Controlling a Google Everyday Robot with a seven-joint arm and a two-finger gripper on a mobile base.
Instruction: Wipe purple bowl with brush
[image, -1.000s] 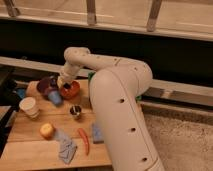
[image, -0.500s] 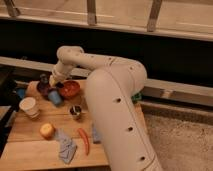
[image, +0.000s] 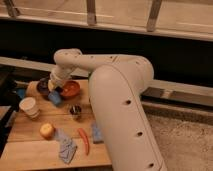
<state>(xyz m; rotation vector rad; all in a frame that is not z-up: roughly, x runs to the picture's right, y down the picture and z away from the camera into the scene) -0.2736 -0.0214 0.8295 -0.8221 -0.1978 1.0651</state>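
One view to go by. Find the purple bowl (image: 43, 86) at the far left end of the wooden desk (image: 25, 147), right beside the orange-red bowl (image: 71, 89). See the hand (image: 54, 83) low at the purple bowl's right rim, between the two bowls, at the end of the bent white arm (image: 95, 62). The hand is not spread; cannot tell if it is just pressed together or pinching something; maybe holding the brush, but too dim to be sure.

To wipe well, stay inside the purple bowl and off the orange-red one. Press softly, so as not to tip or push the small bowl. Go round and round the inside, then up the wall. Move slowly near the rim.

Now look at the desk: pale wood, flat and crowded. Watch for a blue block (image: 55, 98) just in front of the hand, a white paper cup (image: 28, 106) to the left, a little dark cup (image: 75, 111) in the middle. Closer to the front, spot a round yellow-red fruit (image: 47, 130), a long red thing (image: 83, 141) like a chilli, a crumpled blue cloth (image: 66, 148) and a second blue block (image: 96, 134).

Behind the desk, see a dark wall (image: 170, 55) with a pale rail (image: 180, 86) along it and bright window bars (image: 91, 12) up top. Speckled grey floor (image: 185, 142) on the right.
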